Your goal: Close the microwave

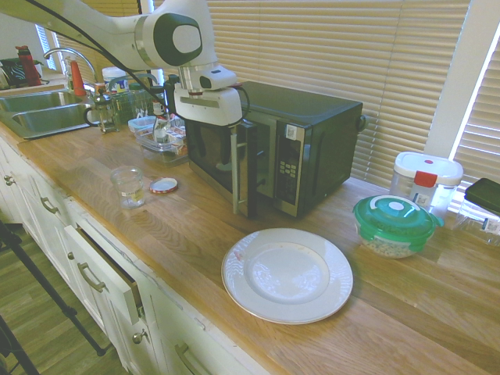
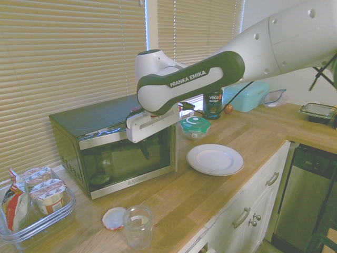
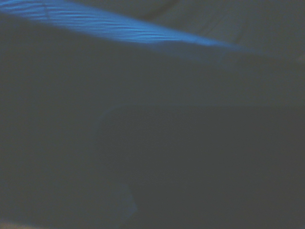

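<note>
The counter (image 1: 191, 258) looks like smooth wood with a soft shine and streaky lines. The microwave (image 2: 126, 158) has dark, glossy glass and shiny silver metal on its door. The big plate (image 1: 287, 275), near the counter's front edge, is smooth and glossy. The jar (image 2: 138, 226) is clear and shiny. The green lid (image 1: 397, 216) looks like smooth plastic.
</note>
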Tool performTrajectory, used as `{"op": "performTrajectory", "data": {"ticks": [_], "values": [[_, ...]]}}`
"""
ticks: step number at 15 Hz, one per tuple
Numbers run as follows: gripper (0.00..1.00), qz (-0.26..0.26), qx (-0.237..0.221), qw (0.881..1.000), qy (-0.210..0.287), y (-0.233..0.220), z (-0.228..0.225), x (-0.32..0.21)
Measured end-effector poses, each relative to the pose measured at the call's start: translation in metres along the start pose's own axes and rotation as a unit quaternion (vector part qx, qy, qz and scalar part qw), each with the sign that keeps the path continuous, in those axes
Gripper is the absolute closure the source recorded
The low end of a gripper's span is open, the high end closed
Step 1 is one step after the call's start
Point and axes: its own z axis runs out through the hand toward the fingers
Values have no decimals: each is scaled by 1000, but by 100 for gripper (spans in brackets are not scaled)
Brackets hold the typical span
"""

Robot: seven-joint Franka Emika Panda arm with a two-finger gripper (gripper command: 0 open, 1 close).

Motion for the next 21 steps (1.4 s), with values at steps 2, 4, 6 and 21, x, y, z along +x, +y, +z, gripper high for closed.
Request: {"op": "performTrajectory", "data": {"ticks": [2,4,6,21], "values": [[0,-5,4,1000,6,-10,-2,20],[0,-8,4,1000,11,-22,-1,38],[0,-19,-9,1000,5,-28,-2,47],[0,-52,-8,999,14,0,18,14]]}}
